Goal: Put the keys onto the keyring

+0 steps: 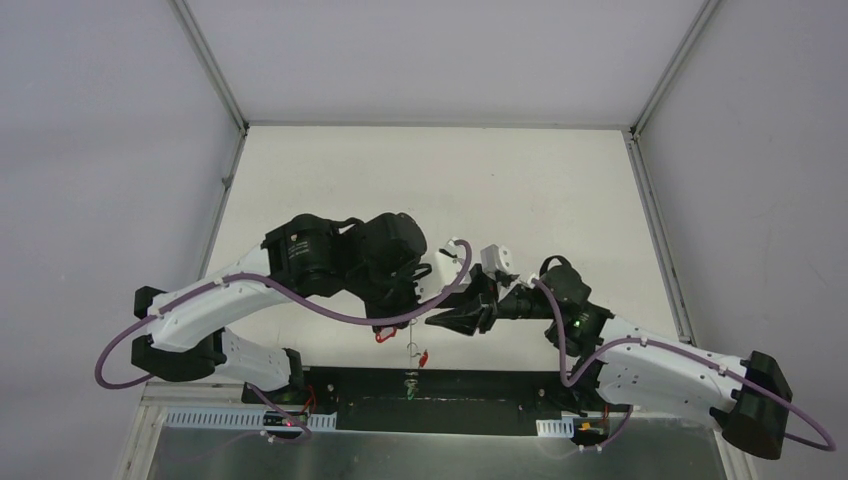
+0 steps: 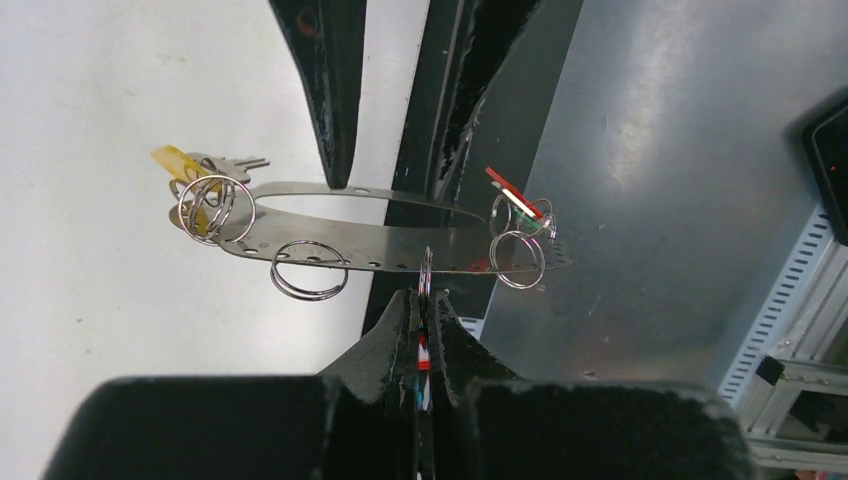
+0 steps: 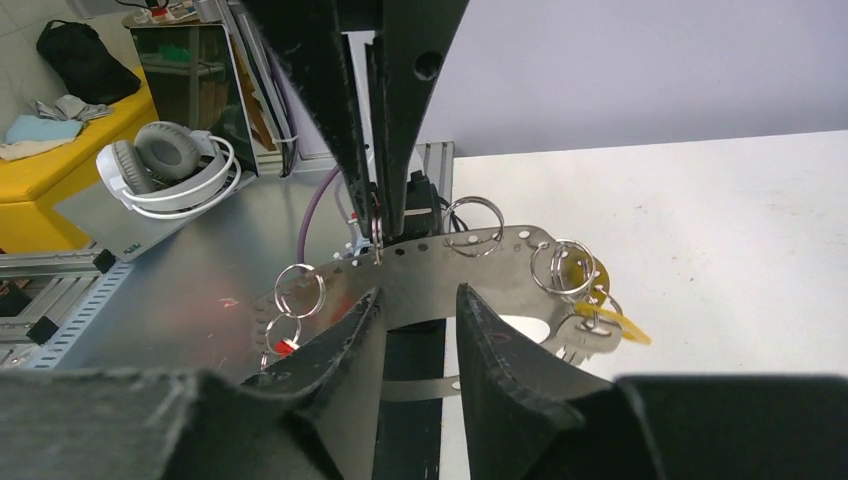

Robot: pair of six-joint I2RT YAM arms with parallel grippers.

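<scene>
The keyring (image 2: 400, 258) shows as a flat silver oval band with small holes punched along its edge, not a wire hoop. It is up in the air between the two tools, over the near edge of the white worktop (image 1: 430, 180). Small split rings hang from its holes. At one end a yellow-tagged key (image 2: 190, 165) sits on a pair of these rings. At the other end a red tag (image 2: 508, 190) hangs in another cluster of rings, its key too small to make out. An empty ring (image 2: 308, 270) hangs from the long side, between the yellow end and the middle.

The left tool (image 2: 425, 300) is clamped tight on a split ring (image 2: 425, 272) threaded through a hole at the middle of that long side. A sliver of red and green shows in the slit between its fingers.

The right tool (image 3: 415, 300) faces it from the opposite side with its fingers standing apart and a clear gap between them. The band's nearer strip crosses that gap lower down; whether the fingers press on the band cannot be told.

In the top view the two tools meet tip to tip, with red tags dangling just below them.

White headphones (image 3: 170, 170) lie on a grey metal sheet beyond the worktop
</scene>
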